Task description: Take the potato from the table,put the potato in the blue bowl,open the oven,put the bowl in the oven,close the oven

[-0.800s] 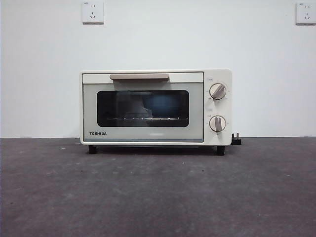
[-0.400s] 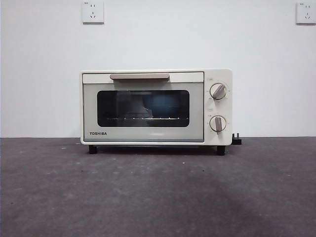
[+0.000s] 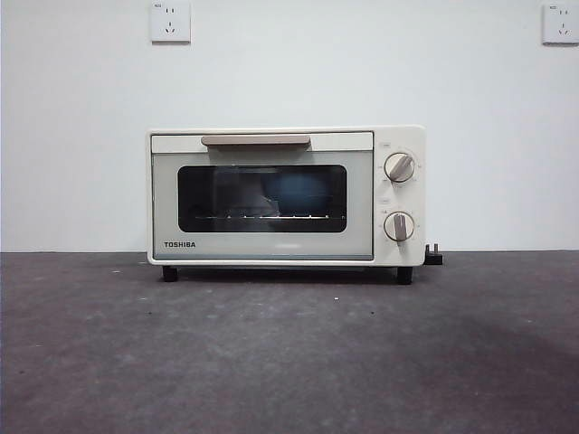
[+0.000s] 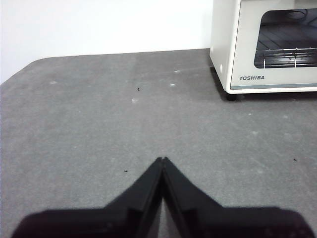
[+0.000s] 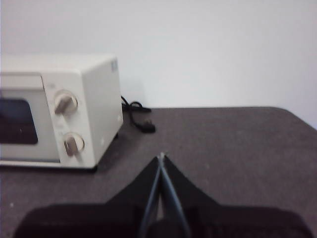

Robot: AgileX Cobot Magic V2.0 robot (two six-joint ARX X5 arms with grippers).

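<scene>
The cream oven (image 3: 285,194) stands at the back of the table (image 3: 289,353) with its dark glass door shut. Through the glass a blue bowl (image 3: 298,194) shows dimly on the rack. The potato is hidden. My left gripper (image 4: 163,159) hovers shut over bare table, off the oven's (image 4: 267,44) left front corner. Over on the other side, my right gripper (image 5: 162,155) is shut and holds nothing, out from the oven's (image 5: 59,111) knob end. Neither arm shows in the front view.
A black power plug and cord (image 5: 138,116) lie on the table behind the oven's right side. Two wall sockets (image 3: 170,22) sit high on the white wall. The table's rounded left corner (image 4: 20,74) shows in the left wrist view.
</scene>
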